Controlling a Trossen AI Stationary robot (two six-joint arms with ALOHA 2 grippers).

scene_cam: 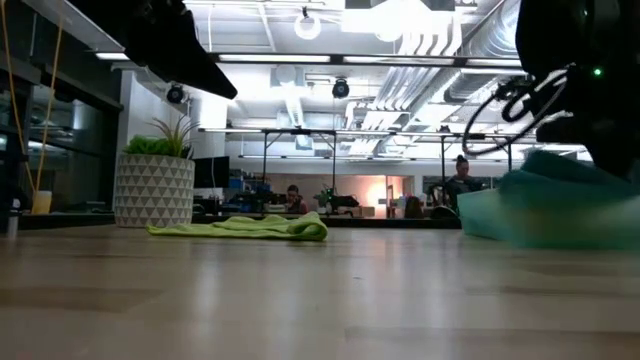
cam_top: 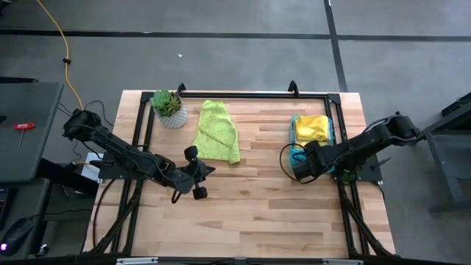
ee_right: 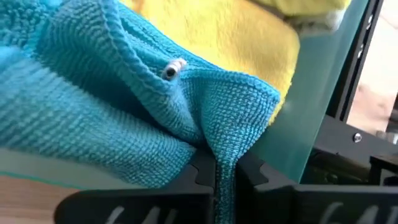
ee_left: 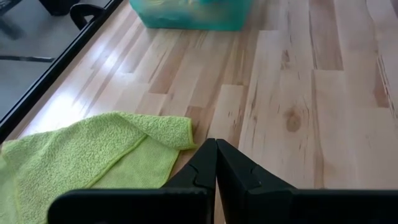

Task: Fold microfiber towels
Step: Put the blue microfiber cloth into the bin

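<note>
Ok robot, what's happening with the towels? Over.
Right pincer shut on teal towel in tray. Left pincer shut, empty, near lime towel. Nothing blocking.

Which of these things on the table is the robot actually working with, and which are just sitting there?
Part of the job:
lime green towel
teal towel, pinched by the right gripper
yellow towel

Just sitting there:
potted plant
green tray

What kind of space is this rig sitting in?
Probably an open-plan lab or workshop office: exposed ceiling ducts, people at desks behind the table, and a butcher-block workbench on a concrete floor.
</note>
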